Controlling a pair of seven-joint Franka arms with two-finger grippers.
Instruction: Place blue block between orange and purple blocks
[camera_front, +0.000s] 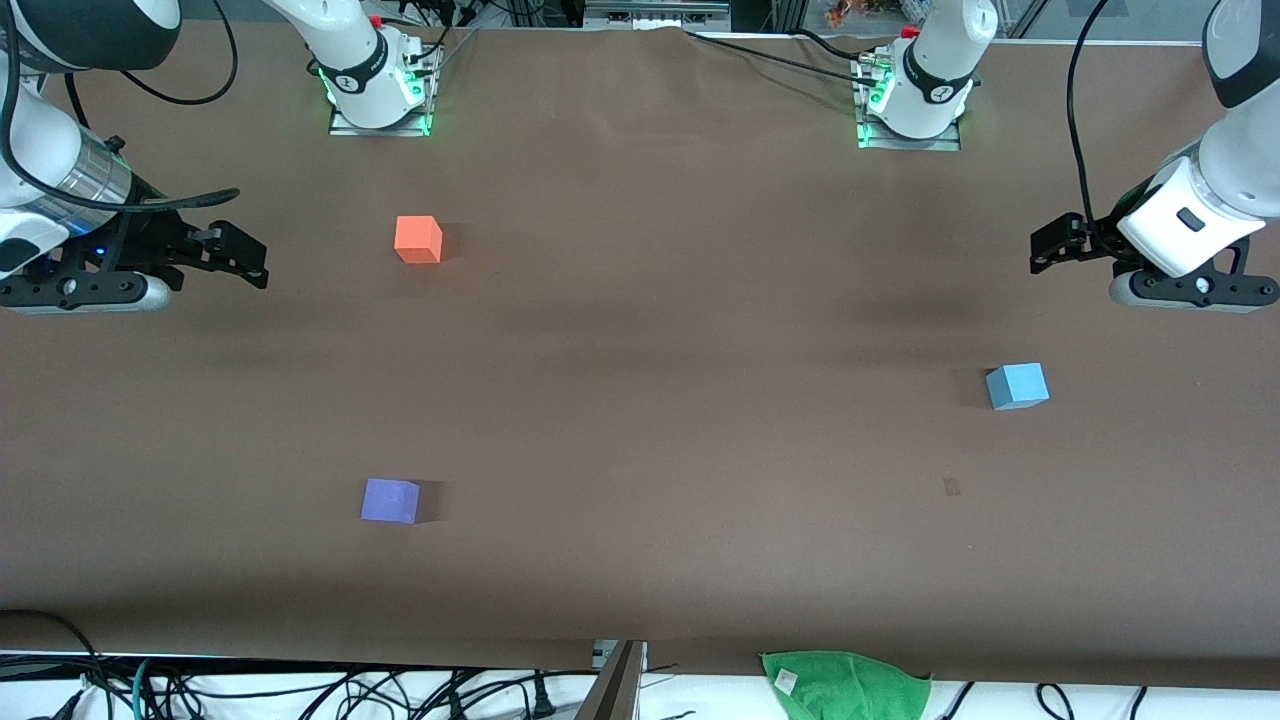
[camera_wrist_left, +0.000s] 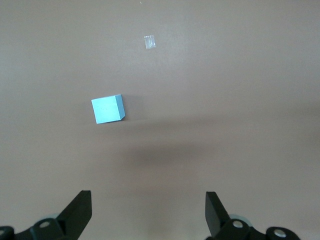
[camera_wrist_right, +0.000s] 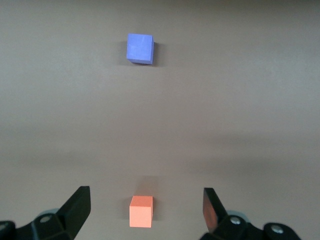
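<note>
The blue block (camera_front: 1017, 386) sits on the brown table toward the left arm's end; it also shows in the left wrist view (camera_wrist_left: 107, 109). The orange block (camera_front: 418, 240) and the purple block (camera_front: 390, 501) sit toward the right arm's end, the purple one nearer the front camera; both show in the right wrist view, orange (camera_wrist_right: 141, 211) and purple (camera_wrist_right: 140, 48). My left gripper (camera_front: 1045, 250) (camera_wrist_left: 148, 200) is open and empty, up over the table's end near the blue block. My right gripper (camera_front: 245, 258) (camera_wrist_right: 146, 191) is open and empty, up over the table beside the orange block.
A green cloth (camera_front: 845, 685) lies at the table's edge nearest the front camera. A small pale mark (camera_front: 951, 487) is on the table near the blue block. Cables hang along that front edge.
</note>
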